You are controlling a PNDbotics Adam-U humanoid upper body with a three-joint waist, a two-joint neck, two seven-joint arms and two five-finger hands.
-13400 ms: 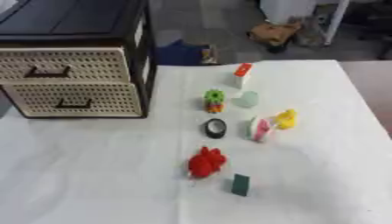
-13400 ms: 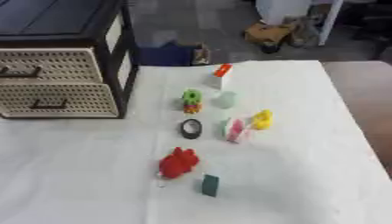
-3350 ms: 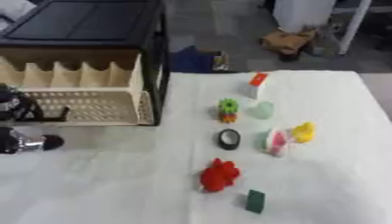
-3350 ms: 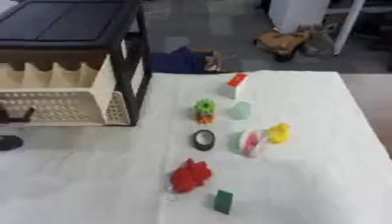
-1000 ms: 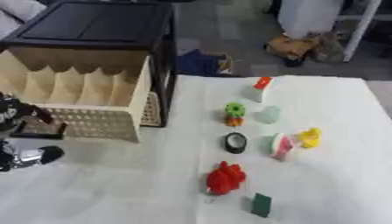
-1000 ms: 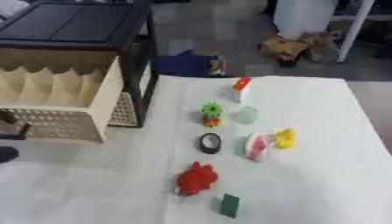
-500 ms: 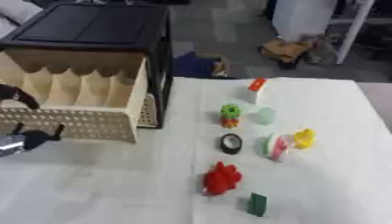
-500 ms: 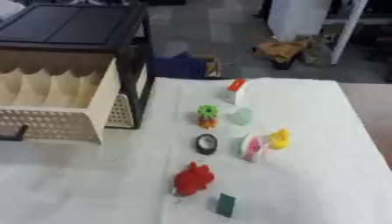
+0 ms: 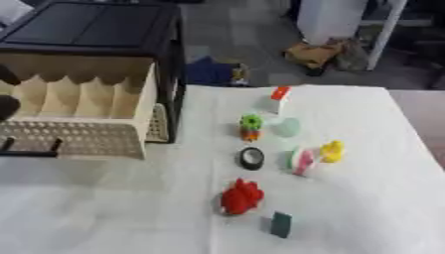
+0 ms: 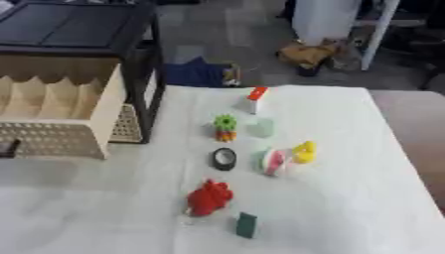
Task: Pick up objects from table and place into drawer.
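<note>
Drawer [image 9: 83,101] of the black cabinet [image 9: 96,30] stands pulled well out over the tabletop [image 9: 104,208], its divided compartments bare and open to the top, so that things can be dropped in from above. At the left edge, just beside the drawer, dark rounded shapes [image 9: 7,106] show, probably part of the robot's left hand; whether its fingers are open or curled I cannot tell. The right hand shows in neither view.

Everything to be picked lies to the right of the drawer, in a loose line running from far to near. Farthest from the camera is a small white block with a red top [image 9: 276,98]. Nearer come a green-and-orange toy [image 9: 250,126] and a pale green piece [image 9: 286,127] beside it, then a black ring [image 9: 251,158], which lies flat. Right of the ring sit a pink-and-green thing [image 9: 301,160] and a yellow toy [image 9: 331,150], touching or nearly so. Nearest the camera are a red lumpy toy [image 9: 241,196] and a small dark green block [image 9: 281,224].

None of them is in the drawer yet, so the placing is still to begin. The spacing between most pieces should leave room for fingers to close on one alone.
</note>
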